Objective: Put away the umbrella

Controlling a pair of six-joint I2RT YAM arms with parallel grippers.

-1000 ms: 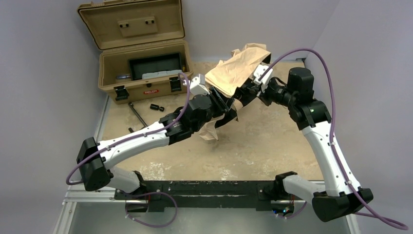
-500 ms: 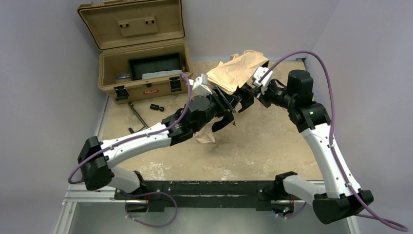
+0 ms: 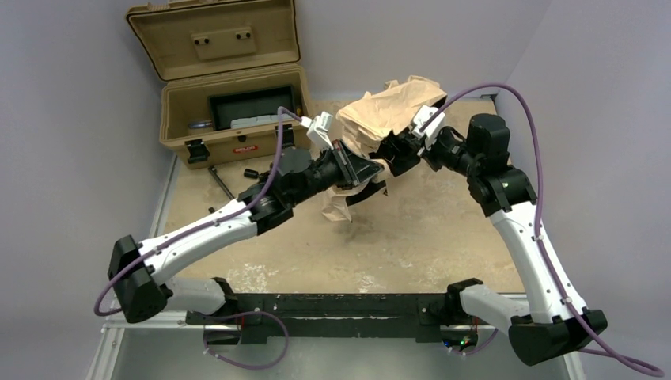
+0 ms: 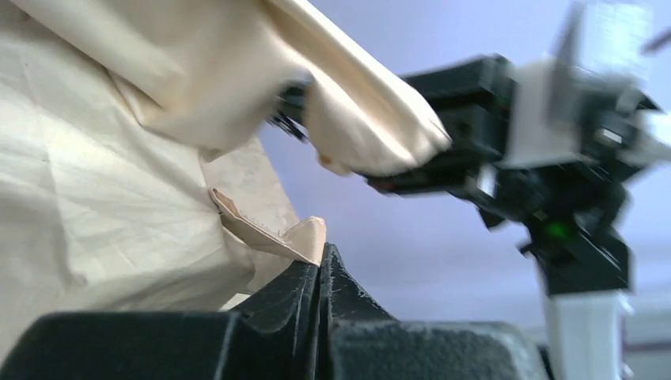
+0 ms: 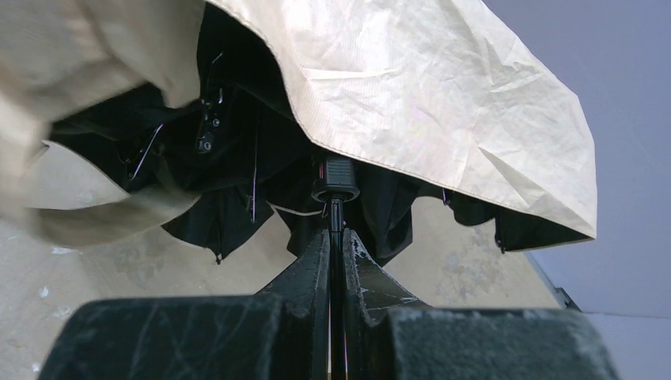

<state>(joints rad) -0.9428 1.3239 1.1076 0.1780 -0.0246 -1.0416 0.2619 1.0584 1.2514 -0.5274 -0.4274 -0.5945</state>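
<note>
The scuffed sandy table (image 3: 411,237) is carrying an open tan case (image 3: 229,111) at its far left; a thin dark rod (image 3: 224,184) and possibly a small black cylinder (image 3: 253,173) are lying just before it.

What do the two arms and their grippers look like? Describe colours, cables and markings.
Both the left arm and right arm have white link shells with black joint housings. A purple cable loops along each. The left gripper and right gripper have black, scuffed, wedge-shaped fingers. A small green light shows on the right arm. No markings are legible.
</note>
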